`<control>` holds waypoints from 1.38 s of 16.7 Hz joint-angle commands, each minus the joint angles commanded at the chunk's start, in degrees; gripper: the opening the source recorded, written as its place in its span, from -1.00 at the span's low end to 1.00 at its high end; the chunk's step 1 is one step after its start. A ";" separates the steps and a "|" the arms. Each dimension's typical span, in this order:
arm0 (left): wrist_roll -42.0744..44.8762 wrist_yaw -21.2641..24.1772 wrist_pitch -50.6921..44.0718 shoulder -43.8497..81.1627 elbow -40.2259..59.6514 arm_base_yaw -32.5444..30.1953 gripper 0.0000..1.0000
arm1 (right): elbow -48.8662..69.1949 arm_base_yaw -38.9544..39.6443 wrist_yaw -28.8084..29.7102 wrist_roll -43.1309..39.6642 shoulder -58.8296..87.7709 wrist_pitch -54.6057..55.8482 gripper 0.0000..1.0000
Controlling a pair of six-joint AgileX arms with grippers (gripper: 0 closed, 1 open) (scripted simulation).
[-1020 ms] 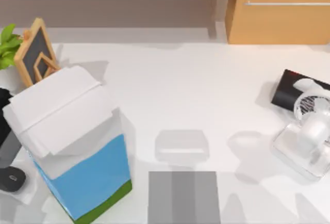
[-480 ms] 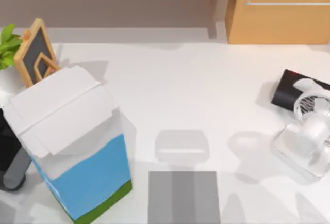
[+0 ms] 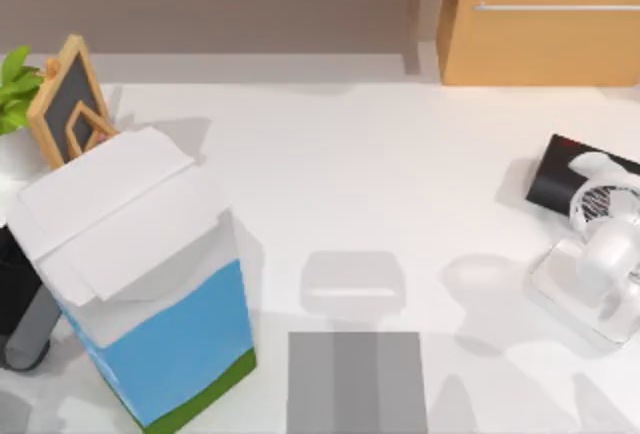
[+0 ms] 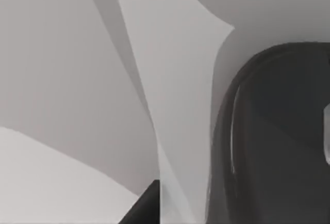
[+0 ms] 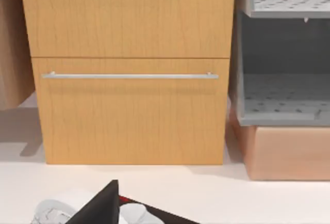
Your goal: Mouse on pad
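The mouse (image 4: 273,146) is a glossy black rounded body, seen very close in the left wrist view. In the top view it is hidden under my left gripper (image 3: 25,349), which hangs at the table's far left edge beside the carton (image 3: 140,274). The pad (image 3: 357,382) is a mid-grey mat with a darker middle band. It lies flat at the front centre, well to the right of the carton, with nothing on it. A dark part of my right gripper (image 5: 100,208) shows in the right wrist view, facing a wooden cabinet.
The tall white, blue and green carton stands between my left arm and the pad. A faint grey patch (image 3: 352,284) lies behind the pad. At the right are a white fan (image 3: 600,264) and a black box (image 3: 565,169). A chalkboard frame (image 3: 70,99) and plant (image 3: 15,84) stand back left.
My left arm has come down over the mouse at the table's left edge and now covers it in the top view. Nothing else has moved.
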 joint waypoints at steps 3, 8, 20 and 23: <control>0.00 0.00 0.00 0.00 0.00 0.00 -0.51 | 0.00 0.00 0.00 0.00 0.00 0.00 1.00; 0.00 0.00 0.00 0.00 0.00 0.00 -1.00 | 0.00 0.00 0.00 0.00 0.00 0.00 1.00; 1.05 -1.13 -5.96 -2.30 4.44 2.13 -1.00 | 0.00 0.00 0.00 0.00 0.00 0.00 1.00; 2.00 -1.91 -12.95 -4.33 8.94 3.02 -1.00 | 0.00 0.00 0.00 0.00 0.00 0.00 1.00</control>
